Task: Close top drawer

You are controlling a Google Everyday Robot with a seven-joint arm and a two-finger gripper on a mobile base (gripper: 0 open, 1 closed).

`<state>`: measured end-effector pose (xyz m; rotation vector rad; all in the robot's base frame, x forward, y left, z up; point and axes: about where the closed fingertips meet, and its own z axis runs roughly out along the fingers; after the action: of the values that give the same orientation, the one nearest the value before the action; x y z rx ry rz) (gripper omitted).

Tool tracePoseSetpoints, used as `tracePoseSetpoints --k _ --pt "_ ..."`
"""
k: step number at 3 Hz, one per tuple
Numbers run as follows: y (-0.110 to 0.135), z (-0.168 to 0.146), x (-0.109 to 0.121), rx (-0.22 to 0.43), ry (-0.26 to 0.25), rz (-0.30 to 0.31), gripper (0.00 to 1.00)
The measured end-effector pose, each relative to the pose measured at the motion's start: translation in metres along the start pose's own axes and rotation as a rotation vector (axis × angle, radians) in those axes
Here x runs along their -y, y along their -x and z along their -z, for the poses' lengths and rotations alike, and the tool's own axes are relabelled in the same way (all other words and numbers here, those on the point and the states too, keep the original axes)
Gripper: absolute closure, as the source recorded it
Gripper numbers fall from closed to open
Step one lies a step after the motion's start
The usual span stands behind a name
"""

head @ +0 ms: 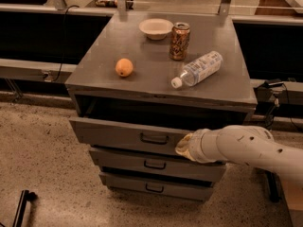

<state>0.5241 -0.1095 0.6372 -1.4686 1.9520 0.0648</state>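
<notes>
The top drawer (118, 132) is a wide grey metal drawer with a dark loop handle (154, 139) in the middle of its flat front. It stands a short way open from the cabinet, with a dark gap above its front. My white arm reaches in from the right. My gripper (183, 145) is at the drawer front, just right of the handle, and its end is pressed against or hidden by the front.
On the cabinet top (94, 79) lie an orange (124, 67), a white bowl (155, 28), an upright can (180, 41) and a plastic bottle (198, 69) on its side. Two lower drawers (156, 164) sit below. Speckled floor lies to the left.
</notes>
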Motion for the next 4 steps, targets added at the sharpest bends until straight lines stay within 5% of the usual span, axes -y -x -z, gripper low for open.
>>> tracePoseSetpoints --k 2,3,4 --pt "-0.019 -0.005 0.024 0.014 -0.004 0.007 1.00" --pt "-0.017 0.000 0.019 0.052 0.006 0.011 1.00" --pt "-0.010 0.016 -0.015 0.102 0.062 0.025 1.00"
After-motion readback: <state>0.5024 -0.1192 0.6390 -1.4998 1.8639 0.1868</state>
